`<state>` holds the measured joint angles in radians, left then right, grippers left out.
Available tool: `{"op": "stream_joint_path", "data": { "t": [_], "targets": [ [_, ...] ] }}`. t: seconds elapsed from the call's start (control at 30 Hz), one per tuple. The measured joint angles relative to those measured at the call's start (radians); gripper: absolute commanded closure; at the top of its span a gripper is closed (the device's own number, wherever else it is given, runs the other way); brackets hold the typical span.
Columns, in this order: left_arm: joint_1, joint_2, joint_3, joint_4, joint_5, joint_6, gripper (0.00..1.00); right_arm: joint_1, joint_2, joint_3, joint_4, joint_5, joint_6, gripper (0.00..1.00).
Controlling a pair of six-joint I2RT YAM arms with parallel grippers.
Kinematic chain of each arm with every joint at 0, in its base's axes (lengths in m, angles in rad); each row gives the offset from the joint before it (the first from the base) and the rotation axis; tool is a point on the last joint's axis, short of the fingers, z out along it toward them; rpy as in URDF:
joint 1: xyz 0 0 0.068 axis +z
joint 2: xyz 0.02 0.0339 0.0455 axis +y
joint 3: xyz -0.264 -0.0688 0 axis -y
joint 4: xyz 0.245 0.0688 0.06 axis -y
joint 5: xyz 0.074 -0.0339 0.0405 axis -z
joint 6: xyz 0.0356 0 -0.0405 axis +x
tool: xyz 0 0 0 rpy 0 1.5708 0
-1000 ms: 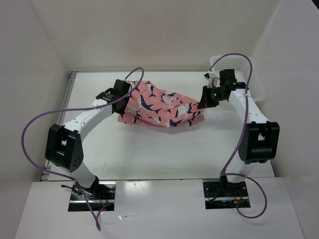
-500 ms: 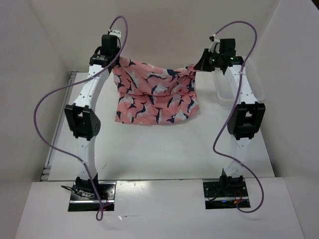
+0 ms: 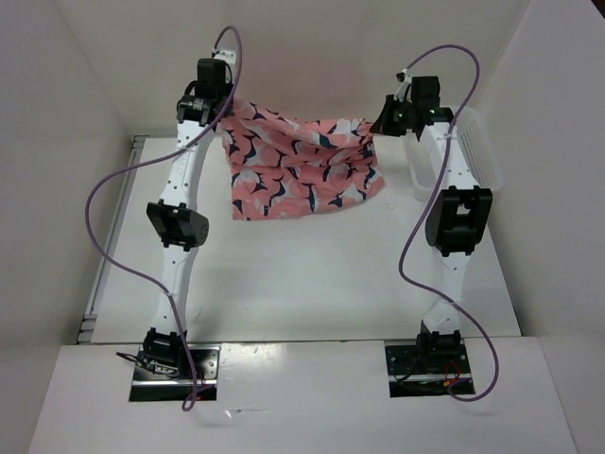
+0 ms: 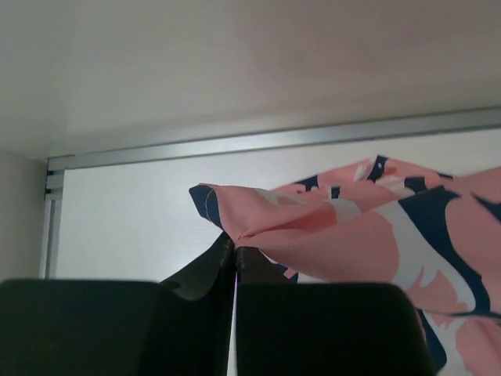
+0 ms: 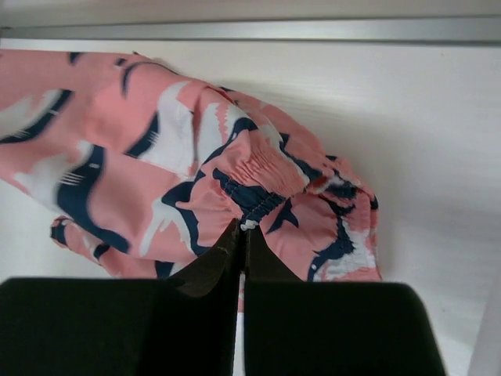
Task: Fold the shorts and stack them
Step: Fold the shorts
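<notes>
The salmon-pink shorts point(image 3: 301, 165) with navy and white whale shapes hang stretched between both grippers high above the far part of the table. My left gripper point(image 3: 223, 115) is shut on the shorts' left corner point(image 4: 235, 223). My right gripper point(image 3: 376, 125) is shut on the elastic waistband at their right end point(image 5: 258, 192). The lower part of the cloth hangs down toward the table top.
A white plastic mesh basket point(image 3: 477, 156) stands at the far right, behind the right arm. A metal rail point(image 4: 274, 141) runs along the table's far edge below the back wall. White side walls enclose the table point(image 3: 312, 284).
Both arms have risen from low over the table and lifted the bunched shorts into the air, spreading them out. In the last half second the shorts moved a little farther back.
</notes>
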<state>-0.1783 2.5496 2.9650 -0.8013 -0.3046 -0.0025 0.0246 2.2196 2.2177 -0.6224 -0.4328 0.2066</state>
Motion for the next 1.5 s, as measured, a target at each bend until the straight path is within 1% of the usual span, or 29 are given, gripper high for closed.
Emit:
{"op": "stream_joint_path", "data": {
  "t": [0.1,0.17,0.23,0.3,0.33,0.37,0.43,0.5,0.53,0.57,0.6,0.63,0.67,0.73,0.93,1.03,1.13,1.23,1.37,1.47,1.5],
  "targets": [
    [0.026,0.0,0.019,-0.097,0.084,0.0,0.98,-0.001,-0.01,-0.045,0.006,0.035,-0.022,1.0],
    [0.04,0.005,0.024,-0.2,0.145,-0.001,0.98,-0.002,-0.043,-0.156,0.015,0.064,-0.046,1.0],
    [0.045,0.046,0.072,-0.316,0.196,-0.001,0.98,-0.003,-0.07,-0.278,0.014,0.09,-0.064,1.0],
    [0.045,0.061,0.048,-0.371,0.229,-0.001,0.98,-0.003,-0.076,-0.38,0.004,0.11,-0.075,1.0],
    [0.045,0.049,-0.018,-0.384,0.245,-0.001,0.96,-0.003,-0.076,-0.418,0.002,0.117,-0.08,1.0],
    [0.043,0.024,-0.106,-0.388,0.259,-0.002,0.96,-0.003,-0.076,-0.456,-0.005,0.128,-0.086,1.0],
    [0.029,-0.074,-0.403,-0.34,0.265,-0.002,0.98,-0.003,-0.076,-0.499,-0.021,0.151,-0.094,1.0],
    [0.005,-0.263,-0.875,-0.167,0.236,-0.002,0.99,-0.003,-0.076,-0.511,-0.024,0.171,-0.097,1.0],
    [-0.014,-0.349,-1.08,-0.113,0.219,-0.002,0.99,-0.003,-0.077,-0.511,-0.018,0.176,-0.097,1.0],
    [-0.039,-0.428,-1.254,-0.076,0.206,-0.002,0.99,-0.003,-0.078,-0.51,-0.016,0.182,-0.097,1.0],
    [-0.063,-0.48,-1.369,-0.073,0.203,-0.001,0.99,-0.003,-0.079,-0.509,-0.016,0.187,-0.097,1.0],
    [-0.089,-0.509,-1.424,-0.084,0.208,0.0,0.99,-0.003,-0.079,-0.509,-0.014,0.191,-0.096,1.0],
    [-0.108,-0.516,-1.436,-0.092,0.218,0.0,0.99,-0.003,-0.079,-0.509,-0.014,0.197,-0.097,1.0],
    [-0.119,-0.517,-1.43,-0.044,0.241,0.0,0.99,-0.003,-0.079,-0.509,-0.014,0.208,-0.097,1.0],
    [-0.066,-0.531,-1.427,0.055,0.286,-0.001,0.99,-0.003,-0.092,-0.532,-0.011,0.226,-0.097,1.0],
    [-0.034,-0.548,-1.416,0.018,0.339,-0.001,0.99,-0.005,-0.104,-0.537,-0.013,0.229,-0.097,1.0],
    [0.01,-0.557,-1.339,-0.035,0.398,-0.001,0.99,-0.014,-0.124,-0.537,-0.013,0.214,-0.096,1.0],
    [0.04,-0.61,-1.313,-0.037,0.439,-0.002,0.99,-0.025,-0.154,-0.537,-0.014,0.193,-0.095,1.0],
    [0.027,-0.69,-1.326,-0.068,0.475,-0.002,0.98,-0.033,-0.212,-0.547,-0.013,0.192,-0.098,1.0],
    [-0.005,-0.72,-1.396,-0.074,0.494,-0.002,0.96,-0.049,-0.241,-0.57,-0.012,0.203,-0.101,1.0],
    [-0.02,-0.72,-1.423,-0.076,0.497,-0.002,0.93,-0.054,-0.245,-0.58,-0.012,0.209,-0.103,1.0]
  ]
}}
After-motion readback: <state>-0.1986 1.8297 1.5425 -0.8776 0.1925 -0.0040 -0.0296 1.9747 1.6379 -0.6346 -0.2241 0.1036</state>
